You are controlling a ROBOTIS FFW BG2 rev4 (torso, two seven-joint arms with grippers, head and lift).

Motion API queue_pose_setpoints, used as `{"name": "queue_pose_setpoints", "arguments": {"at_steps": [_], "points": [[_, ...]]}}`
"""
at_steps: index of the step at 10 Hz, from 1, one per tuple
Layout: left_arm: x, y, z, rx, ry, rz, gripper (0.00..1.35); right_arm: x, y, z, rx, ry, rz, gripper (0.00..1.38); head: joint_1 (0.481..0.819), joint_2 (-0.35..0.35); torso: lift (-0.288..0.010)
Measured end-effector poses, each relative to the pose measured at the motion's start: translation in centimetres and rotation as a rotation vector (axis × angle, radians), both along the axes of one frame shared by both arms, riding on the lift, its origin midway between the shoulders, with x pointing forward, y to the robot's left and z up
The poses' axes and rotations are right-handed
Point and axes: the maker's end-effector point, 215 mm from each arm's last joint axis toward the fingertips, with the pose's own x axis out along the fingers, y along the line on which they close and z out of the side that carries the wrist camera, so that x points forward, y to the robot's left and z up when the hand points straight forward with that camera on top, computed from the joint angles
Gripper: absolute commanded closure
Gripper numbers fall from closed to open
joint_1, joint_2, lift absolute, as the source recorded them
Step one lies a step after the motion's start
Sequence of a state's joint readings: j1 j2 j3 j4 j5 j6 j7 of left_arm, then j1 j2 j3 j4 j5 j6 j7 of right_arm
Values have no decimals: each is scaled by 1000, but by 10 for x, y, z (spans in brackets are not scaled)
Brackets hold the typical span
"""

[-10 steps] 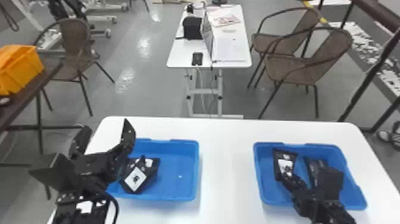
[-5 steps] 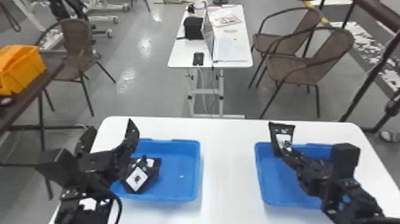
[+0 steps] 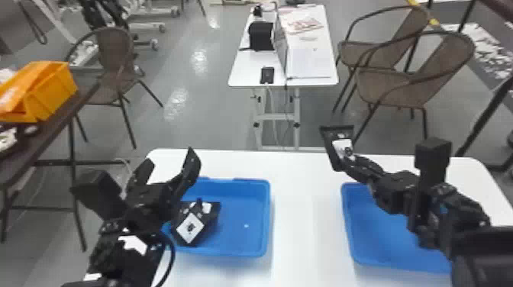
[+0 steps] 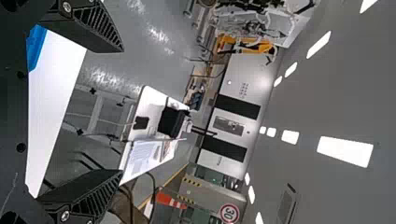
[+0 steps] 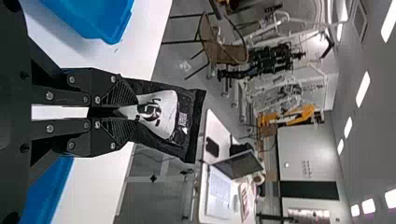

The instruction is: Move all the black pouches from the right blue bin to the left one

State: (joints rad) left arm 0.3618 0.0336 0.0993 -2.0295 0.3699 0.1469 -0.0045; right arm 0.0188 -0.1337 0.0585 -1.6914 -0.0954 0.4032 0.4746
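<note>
Right gripper (image 5: 133, 112): fingers clenched on one end of a black pouch (image 5: 189, 119), its free end jutting beyond the tips, raised clear of the bins. Head-view bearings from this grip: right bin (image 3: 348, 229) at 5 o'clock; left bin (image 3: 268, 217) at 8, holding at least one pouch (image 3: 208, 225). Left gripper (image 3: 170, 158) at 9, fingers spread, empty, beside the left bin. Risks, judged: end-only pinch could let the load twist or slip in a quick swing; left fingers could snag it on entry; release too early might drop it on the rim.
</note>
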Motion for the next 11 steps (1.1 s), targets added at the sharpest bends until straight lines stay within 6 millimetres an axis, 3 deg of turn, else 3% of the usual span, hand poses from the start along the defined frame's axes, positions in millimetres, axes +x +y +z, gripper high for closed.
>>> {"name": "queue_pose_setpoints", "arguments": {"at_steps": [3,5,8,11], "points": [[12,-16,-1,-63,34,-83,99,13,89,30,41,-29,244,1067,695,201,10],[18,-27,1,-82,42,-132,99,13,135,46,79,-39,368,1067,695,243,10],[27,-45,4,-132,65,-228,99,3,180,64,150,-30,502,1067,695,267,10],[32,-68,15,-266,74,-329,99,-7,204,66,179,-12,568,1067,695,273,10]]}}
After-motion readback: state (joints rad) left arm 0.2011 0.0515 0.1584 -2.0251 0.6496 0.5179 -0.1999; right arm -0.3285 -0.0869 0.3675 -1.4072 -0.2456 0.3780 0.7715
